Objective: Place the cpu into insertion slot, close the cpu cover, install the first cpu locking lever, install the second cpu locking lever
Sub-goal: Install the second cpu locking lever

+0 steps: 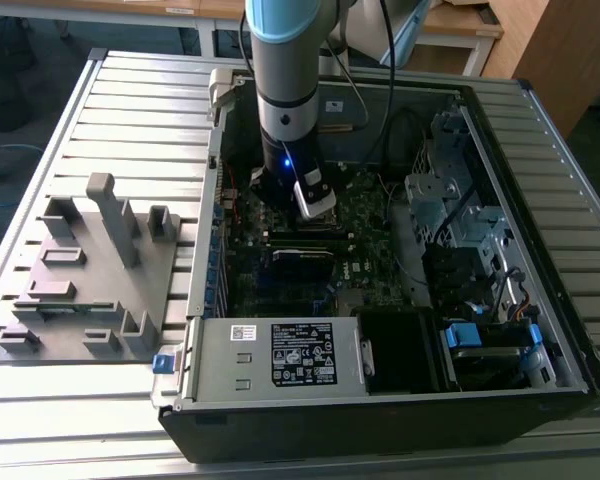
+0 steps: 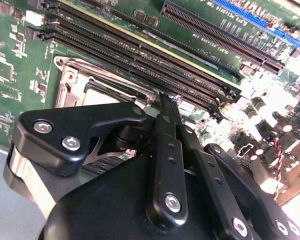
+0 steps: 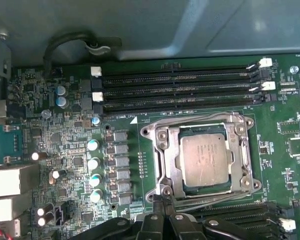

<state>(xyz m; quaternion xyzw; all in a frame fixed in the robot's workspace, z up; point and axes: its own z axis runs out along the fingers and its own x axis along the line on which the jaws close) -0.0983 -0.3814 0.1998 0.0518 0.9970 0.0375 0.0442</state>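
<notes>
Gripper (image 3: 162, 212) jaws appear closed together, holding nothing, tips at socket edge, approx. 6 o'clock in first wrist view. Silver square cpu (image 3: 204, 160) seated in silvery-rimmed insertion slot (image 3: 162, 152); thin silvery cpu cover (image 3: 176, 137) down. Step judged: lever installation. Req. a precise push.

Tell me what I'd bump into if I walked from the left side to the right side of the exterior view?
Grey fixture block → small blue piece at the case's corner → the arm's gripper over the green board → silvery drive cage → blue tabs → ribbed table.
</notes>
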